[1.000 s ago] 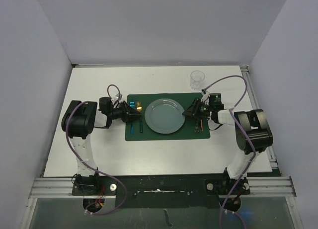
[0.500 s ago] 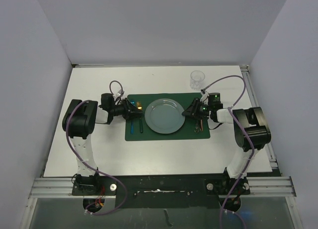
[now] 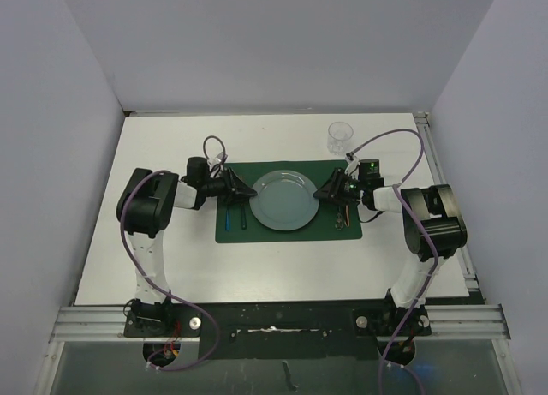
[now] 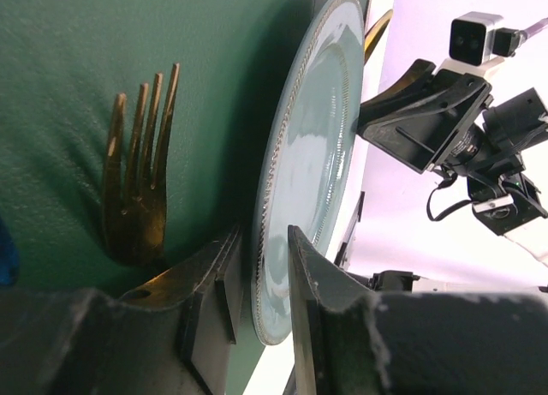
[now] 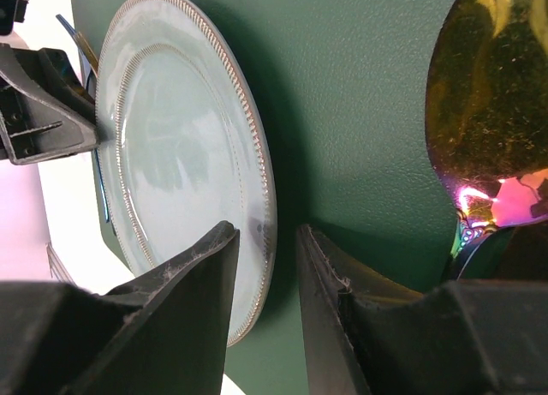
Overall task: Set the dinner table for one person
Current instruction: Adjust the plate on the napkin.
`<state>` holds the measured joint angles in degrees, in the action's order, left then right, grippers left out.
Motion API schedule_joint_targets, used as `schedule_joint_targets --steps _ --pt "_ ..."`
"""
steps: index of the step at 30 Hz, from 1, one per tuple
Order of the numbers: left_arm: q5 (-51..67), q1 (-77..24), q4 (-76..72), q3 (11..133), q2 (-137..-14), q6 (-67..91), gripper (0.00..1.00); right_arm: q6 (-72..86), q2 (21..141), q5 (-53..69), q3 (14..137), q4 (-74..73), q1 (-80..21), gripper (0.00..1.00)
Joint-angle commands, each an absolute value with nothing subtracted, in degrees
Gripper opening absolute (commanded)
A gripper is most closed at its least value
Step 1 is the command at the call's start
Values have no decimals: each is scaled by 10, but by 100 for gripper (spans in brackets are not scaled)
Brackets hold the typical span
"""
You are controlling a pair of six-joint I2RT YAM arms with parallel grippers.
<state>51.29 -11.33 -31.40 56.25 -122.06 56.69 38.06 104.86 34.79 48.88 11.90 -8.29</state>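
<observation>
White dinner table (image 3: 171,266): green placemat (image 3: 282,236), clear cup (image 3: 340,136).

**White tabletop, flat and level**

The dinner table (image 3: 171,266) is a large matte white rectangle with metal rail edging on its right side. It lies flat, extending well beyond every side of the green placemat (image 3: 274,237).

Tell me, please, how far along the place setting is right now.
Done: the green placemat lies on the dinner table, with the plate on it, a fork on its left and a spoon on its right. In hand: the left pincer and right pincer each straddle opposite sides of the plate rim, jaws apart. To do: the clear cup stands off the mat at the far right.
</observation>
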Motion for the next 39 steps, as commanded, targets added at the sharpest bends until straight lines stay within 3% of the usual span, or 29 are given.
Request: schedule_joint_targets --steps 1,9,29,33,39 --pt "524 -117 -316 581 -1225 552 23 377 1049 360 510 139 -80 34" --pt "527 -117 -317 578 -1227 550 21 380 1057 362 507 146 -78 34" --pt "576 -138 -383 604 -1276 582 17 390 1093 381 512 168 -78 19" --pt "584 -139 -414 604 -1288 602 14 392 1103 386 512 173 -78 11" --pt "585 -141 -416 605 -1289 602 0 395 1107 394 511 182 -78 0"
